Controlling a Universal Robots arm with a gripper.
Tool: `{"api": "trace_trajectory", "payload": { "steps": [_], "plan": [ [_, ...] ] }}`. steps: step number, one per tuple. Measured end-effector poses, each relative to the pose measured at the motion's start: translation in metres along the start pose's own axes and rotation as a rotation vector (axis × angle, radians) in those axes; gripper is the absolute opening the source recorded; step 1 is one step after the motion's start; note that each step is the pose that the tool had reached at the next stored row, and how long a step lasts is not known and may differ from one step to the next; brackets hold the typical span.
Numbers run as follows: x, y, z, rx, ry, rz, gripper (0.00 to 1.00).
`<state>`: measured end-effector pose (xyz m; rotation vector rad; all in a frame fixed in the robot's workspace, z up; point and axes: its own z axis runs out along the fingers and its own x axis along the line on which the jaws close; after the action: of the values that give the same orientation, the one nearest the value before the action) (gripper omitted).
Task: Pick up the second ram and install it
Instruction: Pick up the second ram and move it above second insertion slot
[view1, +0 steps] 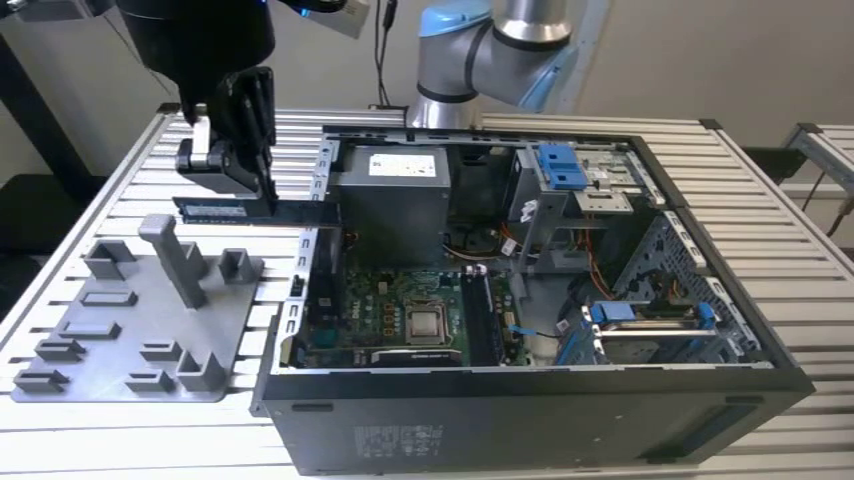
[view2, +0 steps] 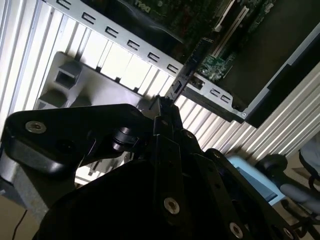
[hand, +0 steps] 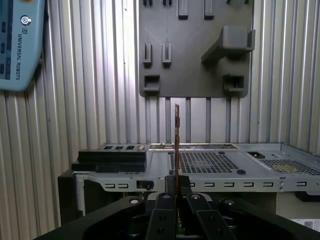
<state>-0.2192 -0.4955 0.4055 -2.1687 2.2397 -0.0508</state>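
One memory stick (view1: 211, 210) sits grasped between the gripper's (view1: 263, 205) clenched jaws, held level in the air above the slatted table (view1: 94, 190), near the grey tray (view1: 120, 350) and beside the open computer case (view1: 534, 420).

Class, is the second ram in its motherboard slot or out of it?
Out: the gripper holds the second ram in the air near the grey tray, apart from the motherboard.
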Motion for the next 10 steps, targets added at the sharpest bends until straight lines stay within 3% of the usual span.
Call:
{"api": "trace_trajectory", "payload": {
  "steps": [10],
  "plan": [
    [-0.0005, -0.0142, 0.0006, 0.0000, 0.0000, 0.000, 0.14]
  ]
}}
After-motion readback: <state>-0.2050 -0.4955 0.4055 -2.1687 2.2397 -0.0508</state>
